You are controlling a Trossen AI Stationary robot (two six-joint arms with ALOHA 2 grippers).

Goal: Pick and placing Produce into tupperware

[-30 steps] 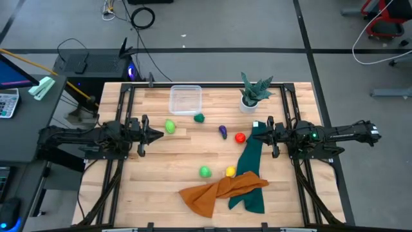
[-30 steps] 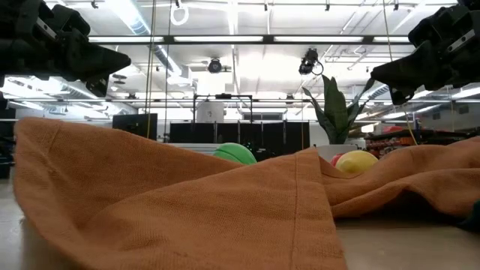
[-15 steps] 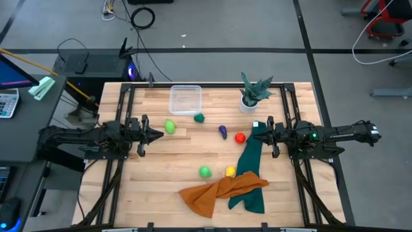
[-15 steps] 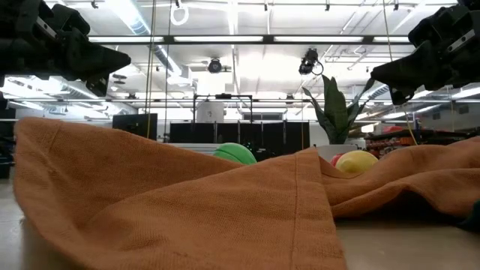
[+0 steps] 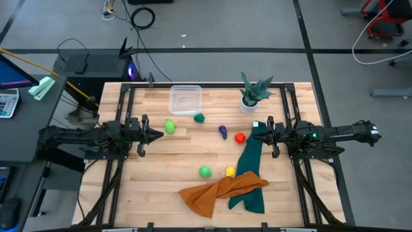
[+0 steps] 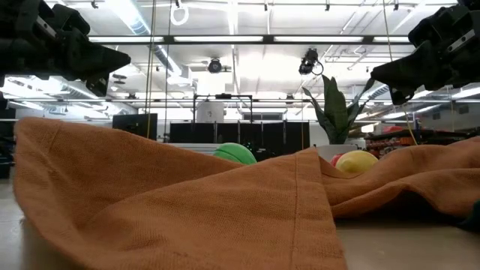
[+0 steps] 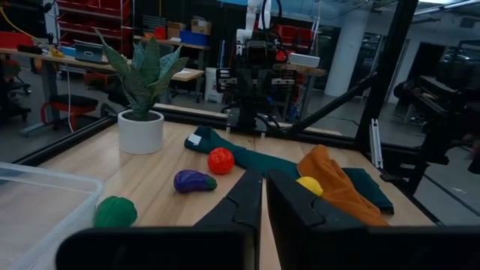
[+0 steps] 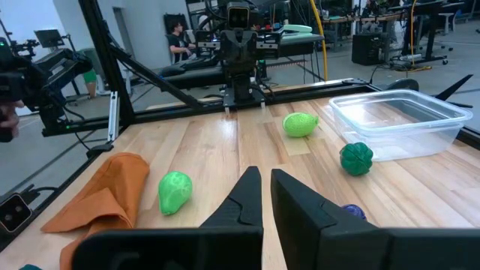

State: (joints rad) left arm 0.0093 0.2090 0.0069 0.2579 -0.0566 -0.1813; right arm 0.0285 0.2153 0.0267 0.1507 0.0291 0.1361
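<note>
The clear tupperware (image 5: 185, 100) stands empty near the table's far edge, also in the right wrist view (image 8: 397, 120). Six produce pieces lie on the wood: a light green one (image 5: 170, 126) by the left gripper, a dark green one (image 5: 199, 118), a purple one (image 5: 223, 132), a red one (image 5: 240, 137), another light green one (image 5: 205, 171) and a yellow one (image 5: 230, 171). My left gripper (image 5: 156, 135) hovers shut at the table's left side. My right gripper (image 5: 256, 135) hovers shut at the right side, just right of the red piece.
A spiky potted plant in a white pot (image 5: 252, 96) stands at the far right. A dark green cloth (image 5: 250, 167) runs from under the right gripper toward the near edge, and a crumpled orange cloth (image 5: 219, 190) lies across it. Bare wood lies mid-table.
</note>
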